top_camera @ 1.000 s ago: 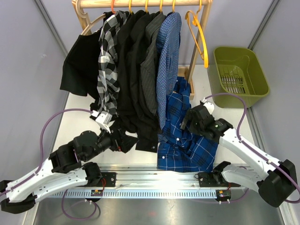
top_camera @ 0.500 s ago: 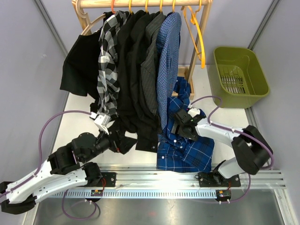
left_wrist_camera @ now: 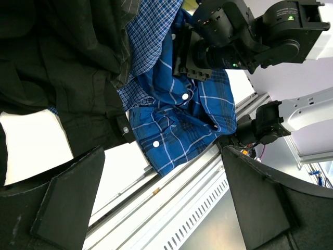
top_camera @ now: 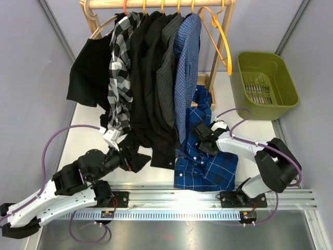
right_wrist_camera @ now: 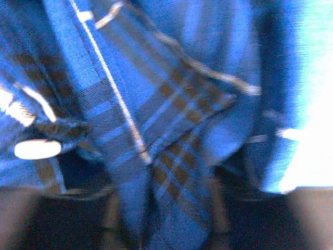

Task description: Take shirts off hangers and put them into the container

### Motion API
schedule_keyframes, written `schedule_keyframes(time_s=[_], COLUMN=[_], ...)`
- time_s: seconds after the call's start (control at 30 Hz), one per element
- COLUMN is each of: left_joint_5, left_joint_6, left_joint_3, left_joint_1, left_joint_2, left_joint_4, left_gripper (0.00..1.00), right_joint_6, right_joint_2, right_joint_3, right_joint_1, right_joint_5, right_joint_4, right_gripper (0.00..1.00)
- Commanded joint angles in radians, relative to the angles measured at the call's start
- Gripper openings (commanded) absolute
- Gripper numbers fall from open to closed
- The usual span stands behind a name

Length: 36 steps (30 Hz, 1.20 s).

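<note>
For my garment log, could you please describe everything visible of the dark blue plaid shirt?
The dark blue plaid shirt, soft woven cloth with white windowpane lines and white buttons, lies crumpled on the table beneath the hanging lighter blue check shirt. The right end effector presses into its folds; a grip cannot be confirmed.

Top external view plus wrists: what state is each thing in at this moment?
dark blue plaid shirt: off its hanger, crumpled on the table.
empty hanger: hooked on the rack, bare.
other shirts: hanging on the rack.
container: no shirt inside.
left gripper: open, holding nothing.
right gripper: pressed into the plaid shirt; open or shut unclear.
</note>
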Motion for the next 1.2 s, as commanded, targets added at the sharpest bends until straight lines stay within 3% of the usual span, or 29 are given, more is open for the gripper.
schedule_keyframes(time_s=[0.0, 0.03, 0.07, 0.13, 0.3, 0.5, 0.73, 0.87, 1.07, 1.17], left_joint_5=[0.012, 0.015, 0.015, 0.018, 0.027, 0.035, 0.05, 0.051, 0.056, 0.055], left_joint_6=[-0.015, -0.018, -0.019, -0.025, -0.025, -0.024, -0.018, -0.019, -0.021, -0.021], left_joint_3=[-0.006, -0.009, -0.009, -0.013, -0.015, -0.017, -0.02, -0.024, -0.026, -0.027], left_joint_1=[-0.004, -0.004, -0.004, -0.004, -0.004, -0.004, -0.005, -0.004, -0.005, -0.005], left_joint_2=[-0.021, -0.024, -0.027, -0.036, -0.029, -0.025, 0.002, 0.011, 0.025, 0.027], left_joint_4=[0.027, 0.025, 0.027, 0.027, 0.028, 0.038, 0.062, 0.076, 0.088, 0.087], left_gripper=[0.99, 0.99, 0.99, 0.99, 0.99, 0.99, 0.99, 0.99, 0.99, 0.99], right_joint_6=[0.061, 0.061, 0.059, 0.054, 0.039, 0.054, -0.134, -0.264, -0.324, -0.378], right_joint_2=[-0.053, -0.067, -0.094, -0.128, -0.182, -0.409, -0.607, -0.592, -0.472, -0.48], right_joint_3=[-0.039, -0.057, -0.065, -0.084, -0.062, 0.062, 0.254, 0.278, 0.142, 0.062], right_joint_1=[-0.042, -0.054, -0.069, -0.089, -0.134, -0.167, -0.25, -0.264, -0.264, -0.264], right_joint_5=[0.073, 0.063, 0.06, 0.06, 0.1, 0.29, 0.448, 0.286, -0.013, -0.166], right_joint_4=[-0.01, -0.005, -0.002, 0.001, -0.094, -0.338, -0.441, -0.381, -0.256, -0.141], right_gripper=[0.38, 0.28, 0.1, 0.0, 0.0, 0.0, 0.0, 0.0, 0.02, 0.27])
